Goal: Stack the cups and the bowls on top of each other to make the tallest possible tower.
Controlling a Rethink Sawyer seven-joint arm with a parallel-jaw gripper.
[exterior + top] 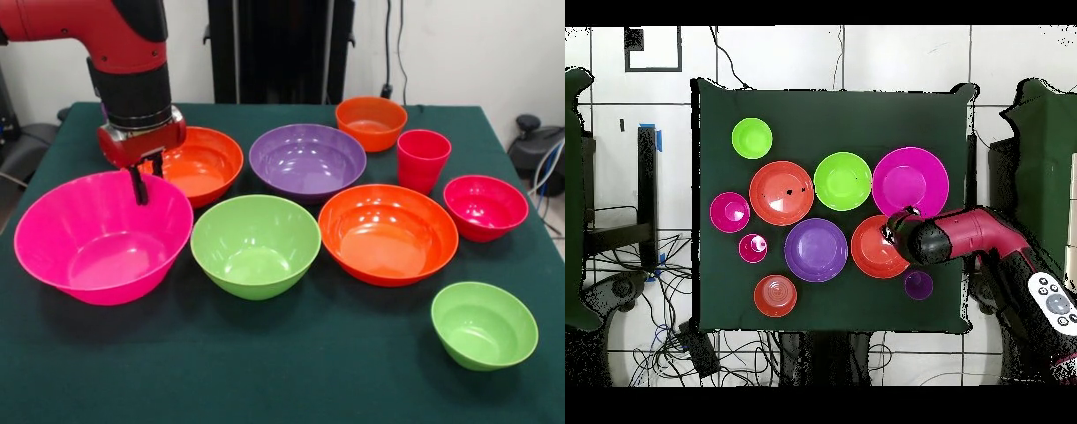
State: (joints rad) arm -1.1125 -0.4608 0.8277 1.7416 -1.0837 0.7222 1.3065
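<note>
One red arm (124, 53) hangs straight down, pincer (139, 190) (gap impossible to judge) dipping over the big hot pink bowl's (97, 256) far rim.

Landmark: large lime green bowl (255, 245) mid-counter. Hot pink bowl (102, 237) just beside it on one flank, wide orange bowl (387, 233) just beside other flank; gaps too narrow for passage. Behind it, purple bowl (307, 162) and second orange bowl (201, 163) crowd close. Gripper (139, 196) hangs at hot pink bowl's far rim, arm (128, 62) blocking airspace above that corner. Open counter (291, 362) in front of landmark bowl, bare as far as small lime green bowl (484, 324). Red-pink cup (422, 160) stands tallest, behind wide orange bowl.
</note>
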